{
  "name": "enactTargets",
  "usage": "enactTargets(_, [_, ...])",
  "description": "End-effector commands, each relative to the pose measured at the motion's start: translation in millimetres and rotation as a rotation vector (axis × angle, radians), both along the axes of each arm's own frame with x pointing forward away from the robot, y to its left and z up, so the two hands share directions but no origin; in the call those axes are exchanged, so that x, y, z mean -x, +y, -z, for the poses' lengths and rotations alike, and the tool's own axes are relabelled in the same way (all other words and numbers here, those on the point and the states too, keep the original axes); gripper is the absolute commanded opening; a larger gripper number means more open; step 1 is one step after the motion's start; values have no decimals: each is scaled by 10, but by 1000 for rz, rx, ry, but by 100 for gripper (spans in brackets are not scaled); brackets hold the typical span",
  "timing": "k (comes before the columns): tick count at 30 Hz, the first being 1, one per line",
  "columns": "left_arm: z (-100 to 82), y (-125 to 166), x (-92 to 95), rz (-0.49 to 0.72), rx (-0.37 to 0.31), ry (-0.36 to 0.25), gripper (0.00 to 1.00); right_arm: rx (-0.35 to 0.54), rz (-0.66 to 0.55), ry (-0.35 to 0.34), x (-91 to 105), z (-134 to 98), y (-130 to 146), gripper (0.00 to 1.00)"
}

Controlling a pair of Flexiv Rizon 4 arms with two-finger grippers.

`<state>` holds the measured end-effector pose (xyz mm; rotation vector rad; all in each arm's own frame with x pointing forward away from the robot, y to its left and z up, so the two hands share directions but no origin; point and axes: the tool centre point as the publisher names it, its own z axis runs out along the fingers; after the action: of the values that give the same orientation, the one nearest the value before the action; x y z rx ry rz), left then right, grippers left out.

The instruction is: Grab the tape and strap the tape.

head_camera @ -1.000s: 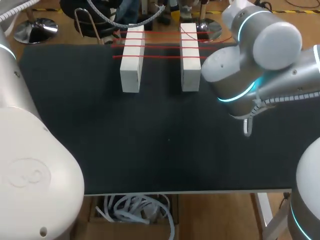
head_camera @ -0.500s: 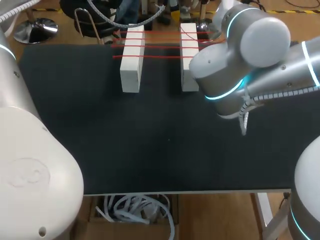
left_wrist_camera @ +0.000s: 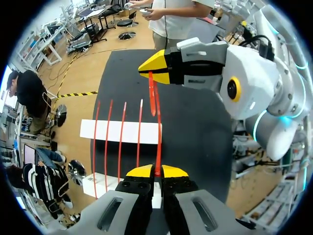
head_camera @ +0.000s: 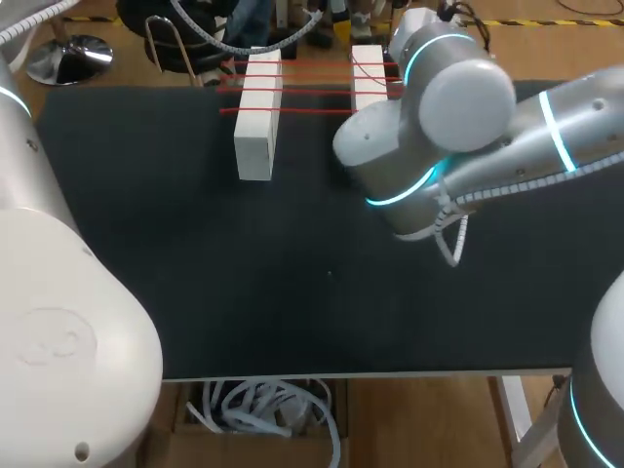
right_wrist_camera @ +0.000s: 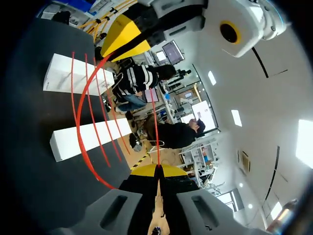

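Now one red tape (left_wrist_camera: 158, 142) stretches between both arms.
Left gripper (left_wrist_camera: 156, 172) has its fingers closed on one end; two white blocks (head_camera: 257, 127) on the dark surface (head_camera: 195, 273) carry strapped tapes (head_camera: 302, 109) beneath it; right gripper (right_wrist_camera: 159, 170) pinches the other end, fingers closed.

The red tape (left_wrist_camera: 158, 142) is running from my left gripper (left_wrist_camera: 157, 171) to my right gripper (left_wrist_camera: 148, 72), both pinching it. Further red strands (left_wrist_camera: 122, 142) are lying side by side across the two white blocks (left_wrist_camera: 100, 131), spanning the gap between them.
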<state>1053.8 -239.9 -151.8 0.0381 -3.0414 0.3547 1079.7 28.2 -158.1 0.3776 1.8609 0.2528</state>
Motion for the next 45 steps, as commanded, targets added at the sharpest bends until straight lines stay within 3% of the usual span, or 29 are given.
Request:
enactTargets(1, [-6,-4,-3,-1,-4,1,0,17,53,11,33,45,139,0])
enactTargets(10, [-6,-4,-3,-1,-4,1,0,10,48,18,112,52,318,0])
enactTargets(21, [-6,-4,-3,-1,-4,1,0,70,72,12,155,22,347,0])
enactTargets(45, [-6,-4,-3,-1,-4,1,0,136,40,-23,73,-24,452,0])
